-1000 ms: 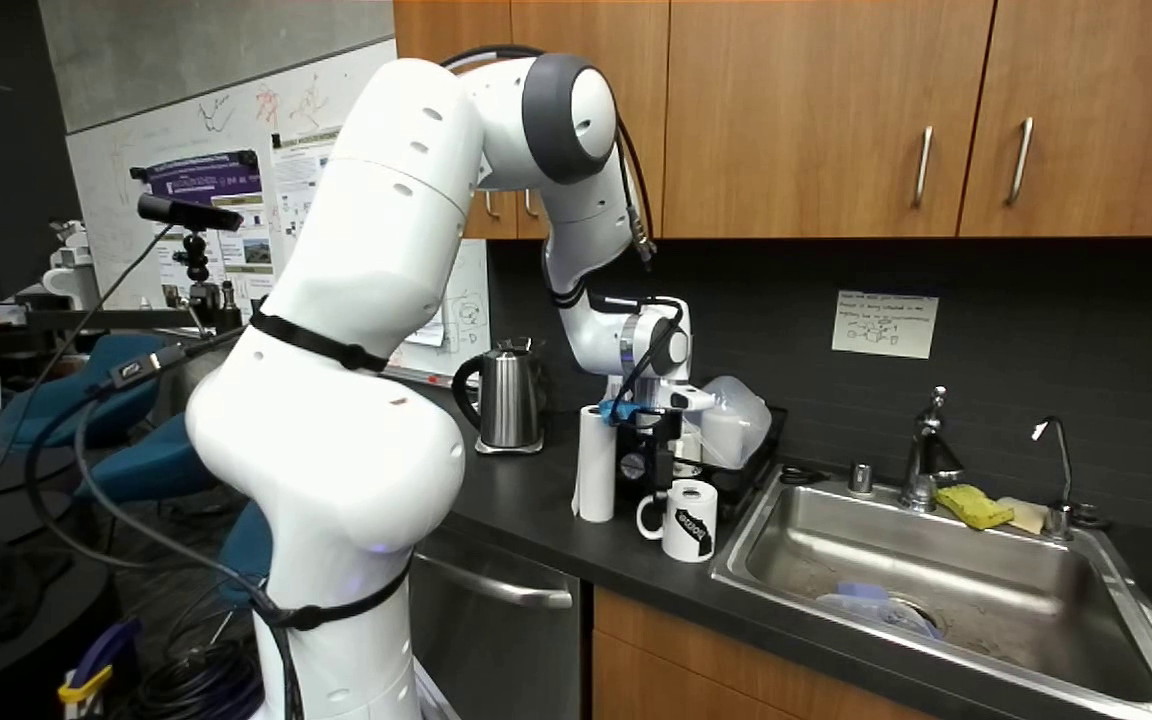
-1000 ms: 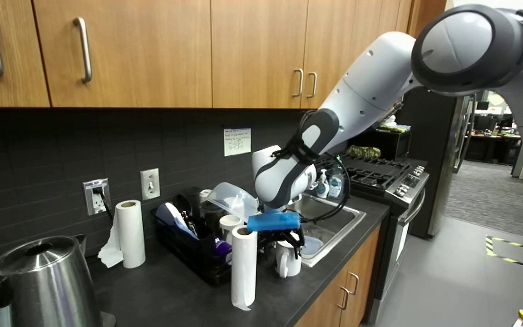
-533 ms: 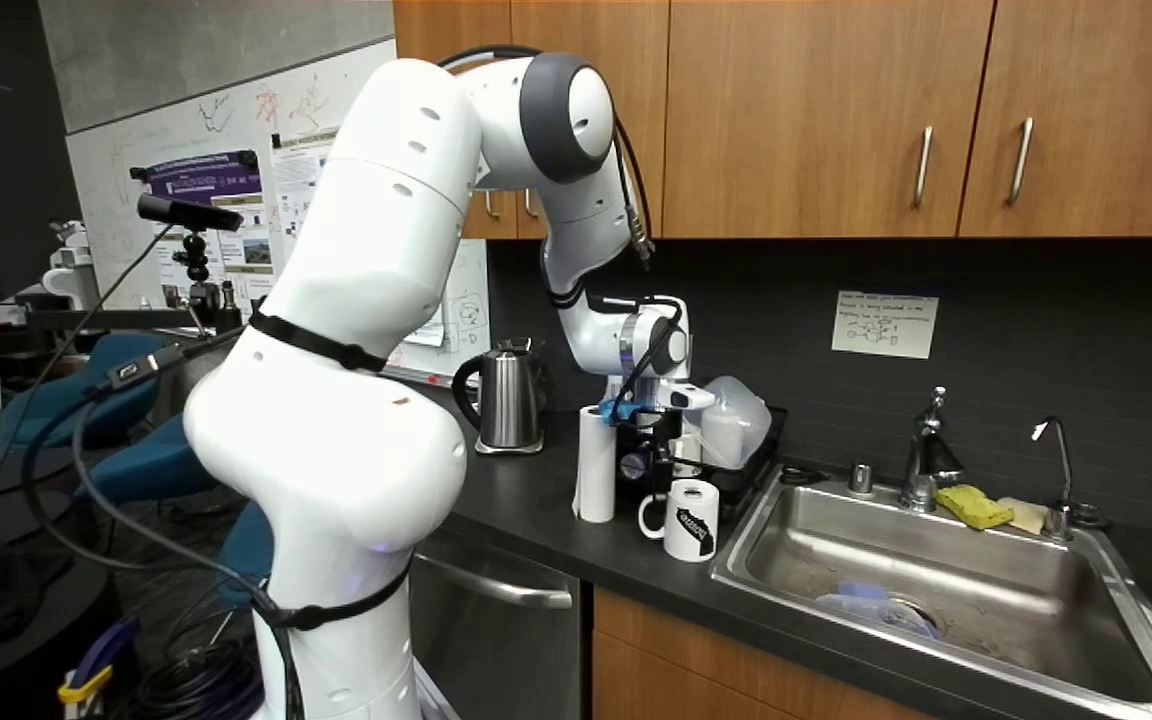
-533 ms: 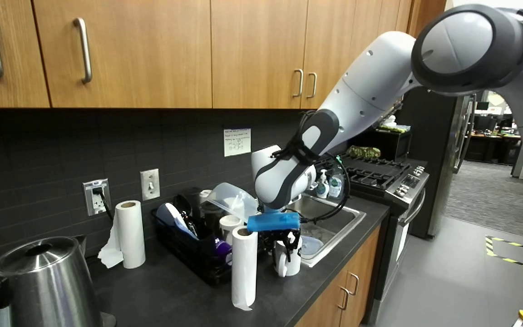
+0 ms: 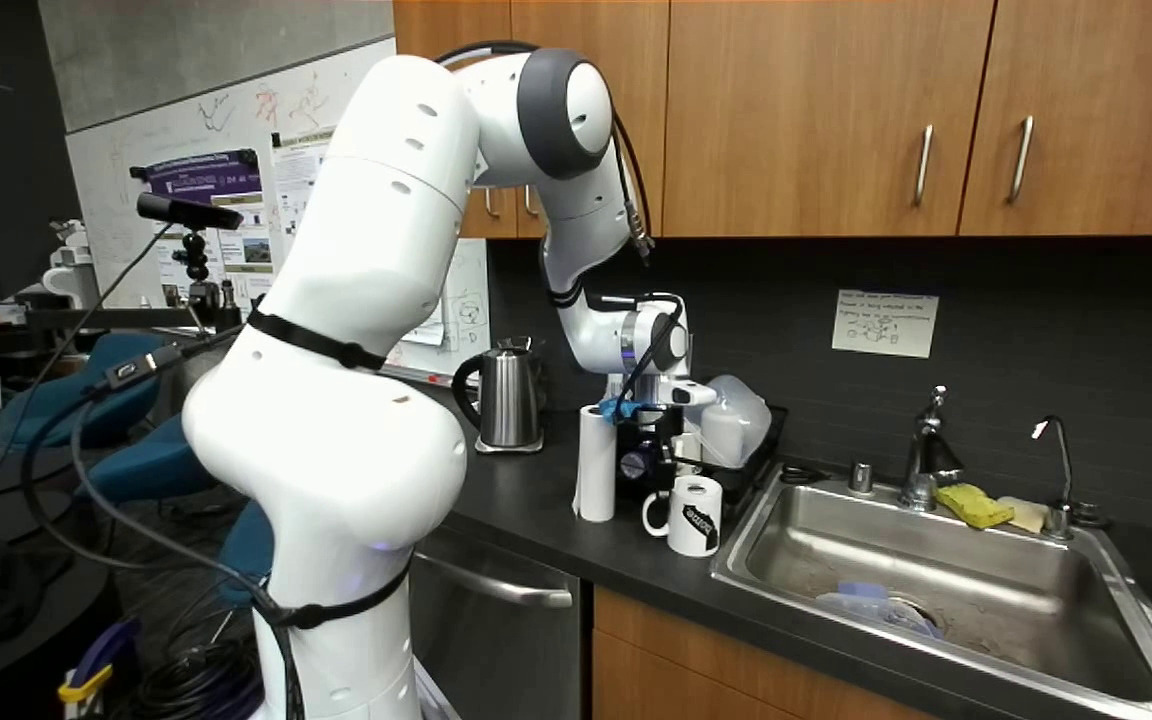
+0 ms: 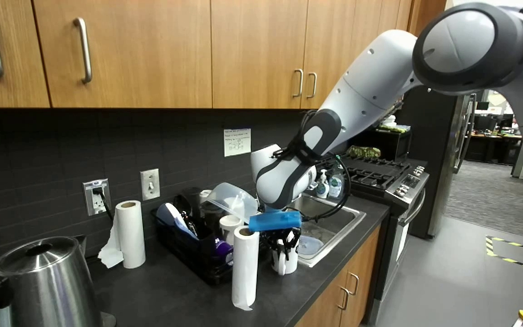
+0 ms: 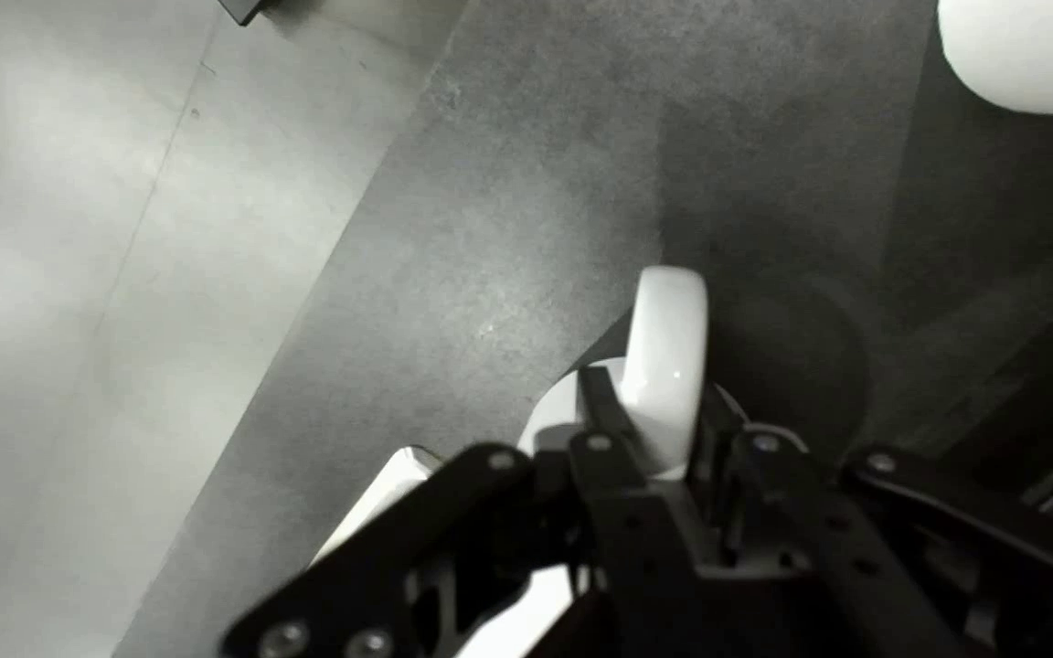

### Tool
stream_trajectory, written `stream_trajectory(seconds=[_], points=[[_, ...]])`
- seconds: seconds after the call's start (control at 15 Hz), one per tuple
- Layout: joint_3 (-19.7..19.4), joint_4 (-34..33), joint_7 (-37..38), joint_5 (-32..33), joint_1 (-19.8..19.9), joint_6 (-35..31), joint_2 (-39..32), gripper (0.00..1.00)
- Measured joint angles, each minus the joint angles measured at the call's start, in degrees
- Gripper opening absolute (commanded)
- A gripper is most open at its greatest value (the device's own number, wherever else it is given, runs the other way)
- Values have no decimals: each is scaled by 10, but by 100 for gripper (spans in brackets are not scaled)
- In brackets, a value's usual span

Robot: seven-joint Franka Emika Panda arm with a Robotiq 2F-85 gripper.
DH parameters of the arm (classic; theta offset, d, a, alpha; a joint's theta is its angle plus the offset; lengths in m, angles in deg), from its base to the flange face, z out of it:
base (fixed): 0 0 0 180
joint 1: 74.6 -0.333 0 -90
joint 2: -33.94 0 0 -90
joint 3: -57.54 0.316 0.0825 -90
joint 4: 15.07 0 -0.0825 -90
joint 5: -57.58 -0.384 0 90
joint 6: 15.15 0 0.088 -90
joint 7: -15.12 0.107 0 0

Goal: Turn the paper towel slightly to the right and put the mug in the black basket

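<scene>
mug (image 5: 693,516) held by its handle (image 7: 670,338), which is pinched between the fingers (image 7: 600,400), closed to handle width; body partly hidden beneath

In the wrist view, the blurred black claw (image 7: 657,407) extended past the lower edge and hid much of the small white ceramic mug (image 7: 667,338); the upper right corner cut a rounded white object (image 7: 1034,50). In an exterior view, a white cylindrical paper towel roll (image 6: 245,272) hid part of the black open-frame basket (image 6: 193,259), and the bottom edge cropped the shiny steel kettle (image 6: 46,286).
</scene>
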Motion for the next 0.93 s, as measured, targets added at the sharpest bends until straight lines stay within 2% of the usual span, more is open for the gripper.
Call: stream_trajectory(seconds=[0.33, 0.47, 0.93], points=[[0, 0, 0, 1, 0, 0, 0, 5], [-4, 8, 2, 15, -3, 19, 18, 5], [6, 64, 2, 19, -2, 125, 168, 5]])
